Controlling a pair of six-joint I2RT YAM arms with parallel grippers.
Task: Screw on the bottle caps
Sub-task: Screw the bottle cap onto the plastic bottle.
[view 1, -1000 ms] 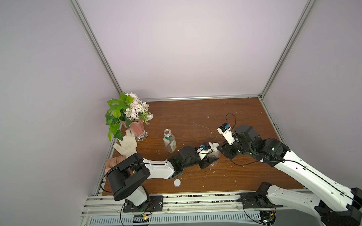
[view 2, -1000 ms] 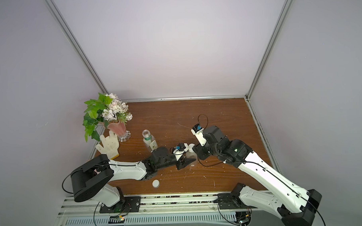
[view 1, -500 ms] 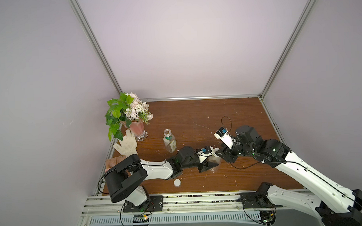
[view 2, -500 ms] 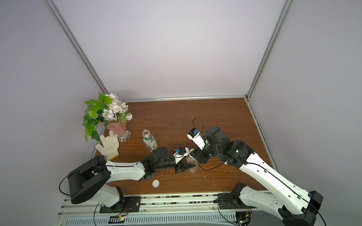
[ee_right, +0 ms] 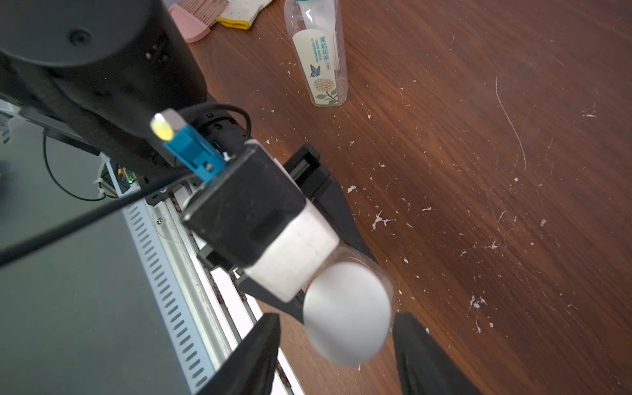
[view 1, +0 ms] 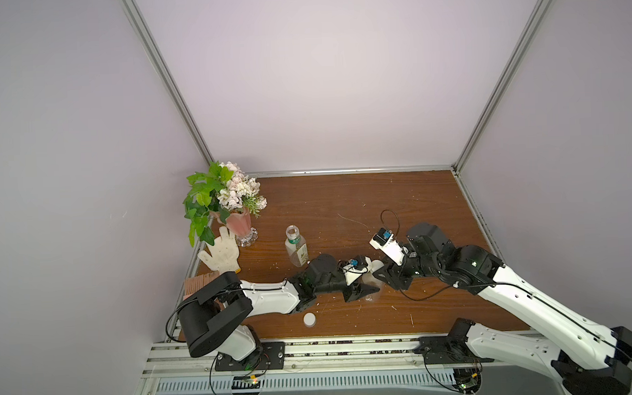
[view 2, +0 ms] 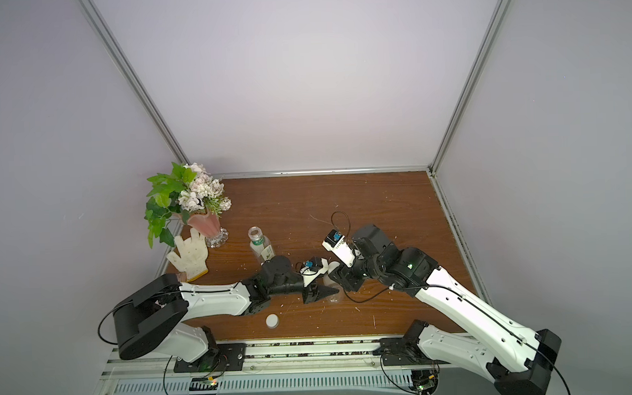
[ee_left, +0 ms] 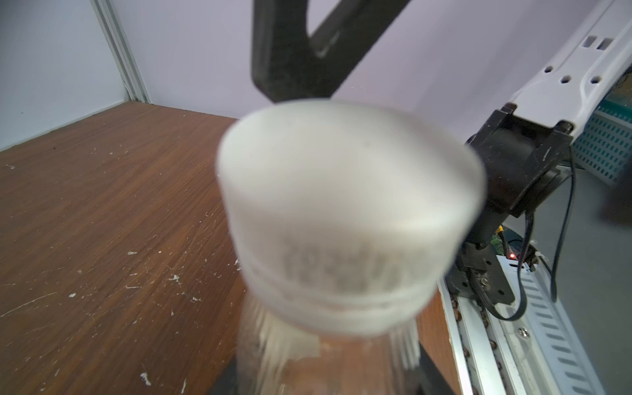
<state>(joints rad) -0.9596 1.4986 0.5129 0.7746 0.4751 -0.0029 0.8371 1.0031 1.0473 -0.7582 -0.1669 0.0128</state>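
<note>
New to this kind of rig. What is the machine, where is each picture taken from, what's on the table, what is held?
Two robot arms with two-fingered grippers work at a wooden table. The top views look down on the whole scene; each wrist view comes from a camera on an arm. The left gripper is shut on a plain clear bottle, upright, with a white cap on its neck. The right gripper has its jaws open on either side of that cap. Also on the table: an uncapped labelled bottle, a second cap, a glove, a pink brush and a flower vase.
</note>
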